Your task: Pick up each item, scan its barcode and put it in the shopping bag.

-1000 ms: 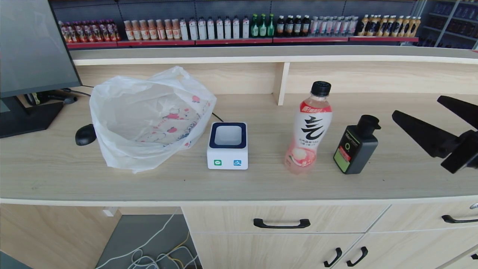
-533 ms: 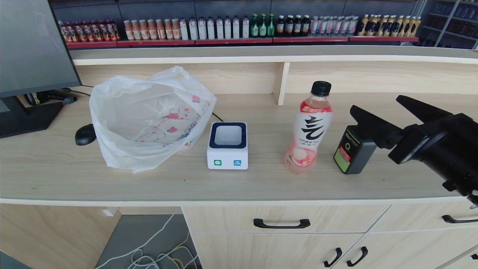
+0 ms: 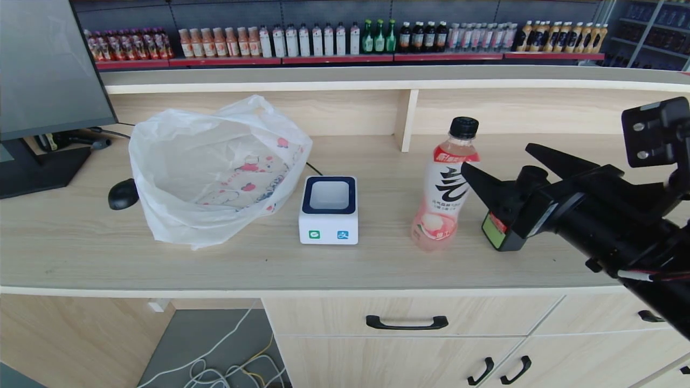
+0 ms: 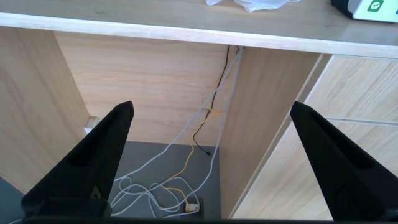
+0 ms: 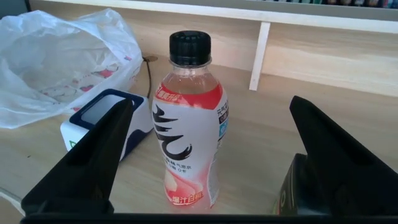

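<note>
Right gripper [image 3: 495, 155] has swung in over the black bottle [image 3: 498, 237], spread wide and holding nothing.

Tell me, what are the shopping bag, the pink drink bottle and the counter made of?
The shopping bag looks like thin, translucent white plastic film: it crumples and its print shows through. The pink drink bottle seems clear, glossy plastic, its contents visible inside. The counter looks like matte wood-grain laminate or wood.
</note>
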